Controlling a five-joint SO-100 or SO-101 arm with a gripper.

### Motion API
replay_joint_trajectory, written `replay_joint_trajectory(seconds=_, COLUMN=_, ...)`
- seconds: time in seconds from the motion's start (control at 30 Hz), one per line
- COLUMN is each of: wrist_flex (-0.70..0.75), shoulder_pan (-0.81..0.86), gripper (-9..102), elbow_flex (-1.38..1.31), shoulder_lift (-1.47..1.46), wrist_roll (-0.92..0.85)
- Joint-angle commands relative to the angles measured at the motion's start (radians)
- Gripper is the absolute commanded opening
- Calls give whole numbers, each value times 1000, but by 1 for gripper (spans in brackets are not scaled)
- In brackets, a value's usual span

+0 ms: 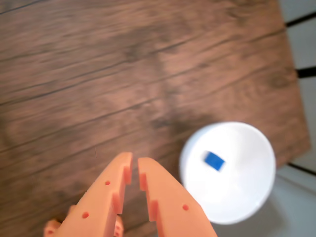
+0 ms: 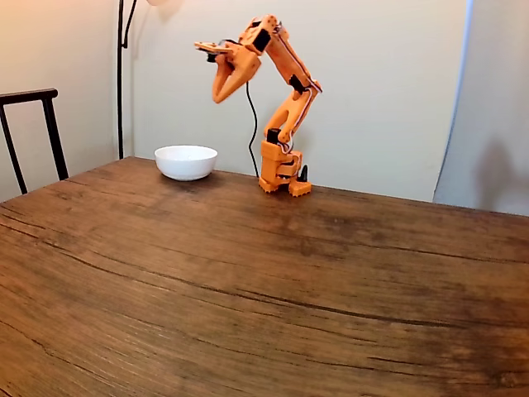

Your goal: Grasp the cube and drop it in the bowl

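Cube (image 1: 214, 161) first: your little blue block lies inside the white bowl (image 1: 247, 197), a bit toward the bowl's left side in the wrist view, tilted a little and not touching the rim. Your bowl (image 2: 186, 162) sits on the brown wooden table (image 2: 248, 281), close to the table's far edge and toward its far left corner in the fixed view. In the wrist view the bowl is near the table's right edge, and pale floor with dark lines shows past that edge. Your orange gripper (image 1: 135, 160) holds nothing. Its two fingers are nearly together at the tips, with just a thin gap between them (you can see wood through the gap). In the wrist view the tips point at bare wood just left of the bowl and do not touch it. In the fixed view your gripper (image 2: 219, 97) hangs high in the air, up above the bowl's right side and well apart from it, with the tips pointing down. The arm's base (image 2: 281, 174) stands at the table's far edge, just right of the bowl. A dark chair (image 2: 33, 124) stands past the table's left edge, and a thin dark pole (image 2: 121, 78) goes up by the wall behind the bowl.
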Motion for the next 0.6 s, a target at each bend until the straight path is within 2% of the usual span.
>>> replay_joint_trajectory(seconds=0.0, wrist_flex=57, shoulder_pan=-110, gripper=0, elbow_flex=21, shoulder_lift=49, wrist_roll=-115)
replay_joint_trajectory(seconds=0.13, wrist_flex=46, shoulder_pan=-285, gripper=0, elbow_flex=52, shoulder_lift=120, wrist_roll=-311)
replay_joint_trajectory(seconds=0.2, wrist_flex=44, shoulder_pan=-362, gripper=-1, elbow_flex=58, shoulder_lift=152, wrist_roll=-348)
replay_joint_trajectory(seconds=0.4, wrist_flex=54, shoulder_pan=-558, gripper=-1, elbow_flex=67, shoulder_lift=270, wrist_roll=-298)
replay_joint_trajectory(seconds=0.57, wrist_flex=55, shoulder_pan=-632, gripper=-1, elbow_flex=80, shoulder_lift=394, wrist_roll=-261)
